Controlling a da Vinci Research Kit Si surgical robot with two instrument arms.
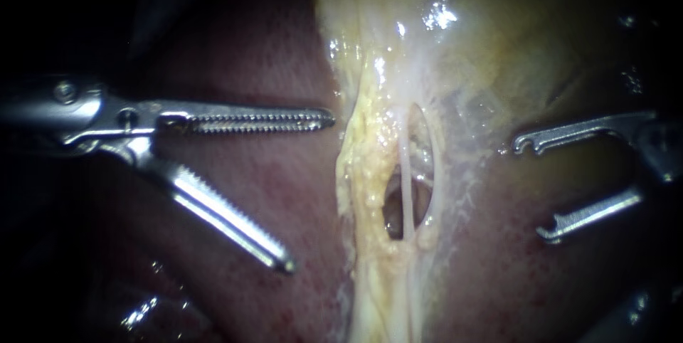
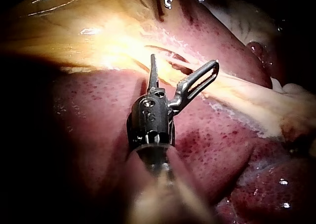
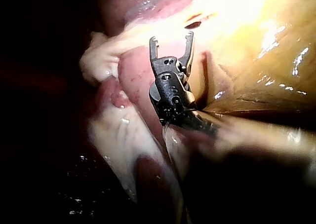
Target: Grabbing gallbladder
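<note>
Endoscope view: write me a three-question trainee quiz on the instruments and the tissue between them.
1. True or false: the left instrument is shut on the gallbladder.
2. What lies between the two instruments? A: a clip. B: a thin tube crossing a gap in pale tissue. C: a needle.
3. Fill in: the right instrument is ____ and holds nothing.

Key: 1 false; 2 B; 3 open.
</note>
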